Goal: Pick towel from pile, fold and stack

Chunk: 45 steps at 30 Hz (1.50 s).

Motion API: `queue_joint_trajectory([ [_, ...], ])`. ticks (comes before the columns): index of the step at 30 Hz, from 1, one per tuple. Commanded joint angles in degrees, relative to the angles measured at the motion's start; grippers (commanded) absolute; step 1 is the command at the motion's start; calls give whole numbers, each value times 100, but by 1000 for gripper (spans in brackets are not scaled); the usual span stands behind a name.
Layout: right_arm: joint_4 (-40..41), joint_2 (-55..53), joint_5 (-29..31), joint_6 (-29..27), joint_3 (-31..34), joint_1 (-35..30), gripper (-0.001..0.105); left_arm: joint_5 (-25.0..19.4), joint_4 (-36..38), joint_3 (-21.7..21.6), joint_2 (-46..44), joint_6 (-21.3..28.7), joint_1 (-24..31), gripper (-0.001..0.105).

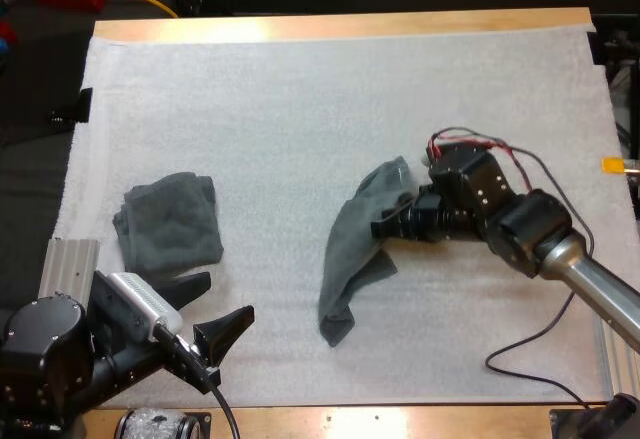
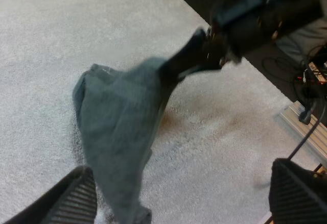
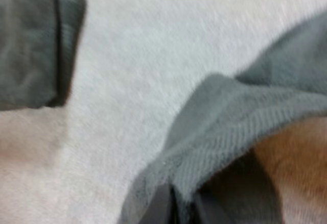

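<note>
Near the mat's (image 1: pixel 300 79) left edge lies the folded towel (image 1: pixel 170 221). At the near edge beside it, my left gripper (image 1: pixel 228 296) gapes wide. Mid-mat, my right gripper (image 1: pixel 380 227) pinches the loose towel (image 1: pixel 352 259) by one edge. On so thin a hold, I judge it may slip or bunch.

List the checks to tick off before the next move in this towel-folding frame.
1. Right gripper shut on the long, crumpled dark grey-green towel: ok, cloth is pinched between its fingers.
2. That towel spread flat for folding: not ok, it lies bunched in a strip on the white mat.
3. Left gripper open and clear of cloth: ok.
4. Folded dark grey-green towel lying apart from the held one: ok, bare mat between them.
5. Held towel's far end free of the mat: cannot tell.
</note>
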Motion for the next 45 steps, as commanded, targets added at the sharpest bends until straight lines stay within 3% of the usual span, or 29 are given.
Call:
queue_joint_trajectory([
  [1, 146, -50, 39, -164, -199, 8, 2, 75, 19, -14, 13, -24, -20, 69],
  [13, 608, -50, 108, -552, -1588, 56, 2, 75, 19, -14, 13, -24, -20, 69],
  [23, 670, -26, 958, -964, -2310, 548, 2, 75, 19, -14, 13, -24, -20, 69],
  [29, 690, 180, 977, -965, -2724, 540, 2, 75, 19, -14, 13, -24, -20, 69],
  [34, 868, 272, 977, -949, -2761, 620, 2, 75, 19, -14, 13, -24, -20, 69],
  [40, 1667, 439, 977, -1228, -2741, 679, 2, 75, 19, -14, 13, -24, -20, 69],
  [45, 1850, 468, 977, -1307, -2319, 677, 2, 75, 19, -14, 13, -24, -20, 69],
])
